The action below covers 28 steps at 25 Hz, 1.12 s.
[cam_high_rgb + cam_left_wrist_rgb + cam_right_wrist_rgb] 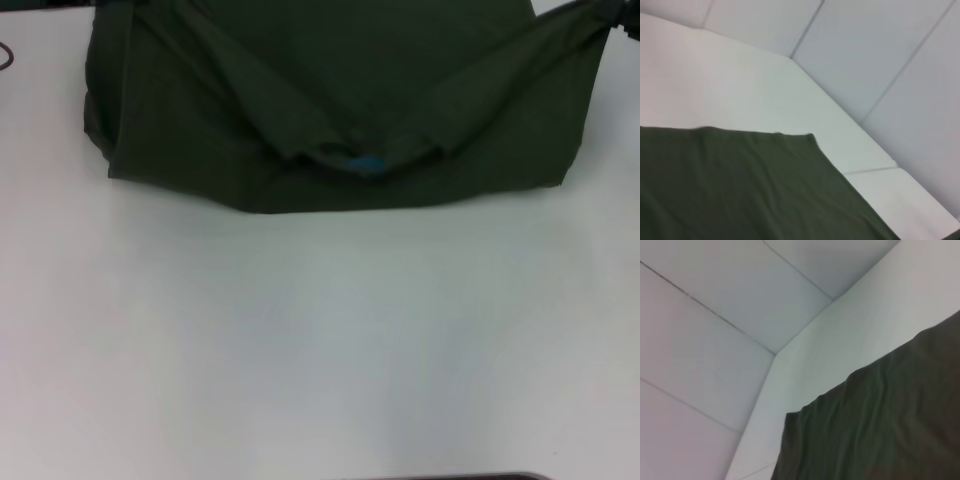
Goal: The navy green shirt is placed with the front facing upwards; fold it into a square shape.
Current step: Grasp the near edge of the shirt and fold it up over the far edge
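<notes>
The white table (320, 350) carries the navy green shirt (340, 100) at its far side, plain side up with a small blue tag (366, 164) in its neckline, its far corners running toward the left gripper and right gripper (612, 14), both closed.

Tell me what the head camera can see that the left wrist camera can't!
Only the head view shows the shirt's neckline, a small blue tag in it, and the bare near part of the white table. The left wrist view shows grey wall panels behind the table and one flat corner of the cloth. Both show the navy green shirt lying on the white table. Neither view clearly shows the fingers.
</notes>
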Each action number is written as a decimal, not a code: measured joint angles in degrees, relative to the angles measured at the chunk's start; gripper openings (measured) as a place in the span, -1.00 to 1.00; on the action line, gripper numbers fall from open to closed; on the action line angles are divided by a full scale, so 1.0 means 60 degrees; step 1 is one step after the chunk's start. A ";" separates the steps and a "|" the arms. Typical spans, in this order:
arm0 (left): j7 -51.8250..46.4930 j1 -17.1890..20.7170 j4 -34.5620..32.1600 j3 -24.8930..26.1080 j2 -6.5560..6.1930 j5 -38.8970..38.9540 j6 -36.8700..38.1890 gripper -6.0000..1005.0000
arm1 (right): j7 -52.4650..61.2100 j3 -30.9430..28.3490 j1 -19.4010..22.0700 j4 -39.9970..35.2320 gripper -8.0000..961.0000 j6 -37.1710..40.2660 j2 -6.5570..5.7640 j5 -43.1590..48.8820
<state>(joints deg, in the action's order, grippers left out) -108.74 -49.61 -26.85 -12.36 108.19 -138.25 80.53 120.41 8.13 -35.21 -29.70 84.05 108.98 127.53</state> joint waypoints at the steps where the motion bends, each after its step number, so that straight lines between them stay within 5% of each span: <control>1: 0.0014 -0.0017 0.0024 -0.0045 0.0001 0.0061 -0.0138 -0.99 | -0.0003 0.0051 -0.0130 0.0000 -0.88 -0.0252 0.0009 -0.0001; 28: 0.0235 -0.0300 0.0066 -0.0339 0.0224 0.0644 -0.2620 -0.99 | 0.0387 0.0491 -0.0950 -0.0104 -0.89 -0.1846 -0.0101 -0.0527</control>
<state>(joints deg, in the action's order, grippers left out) -107.34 -51.41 -26.46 -14.40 109.53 -134.38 64.81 122.74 11.08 -40.91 -30.33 72.97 108.38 124.37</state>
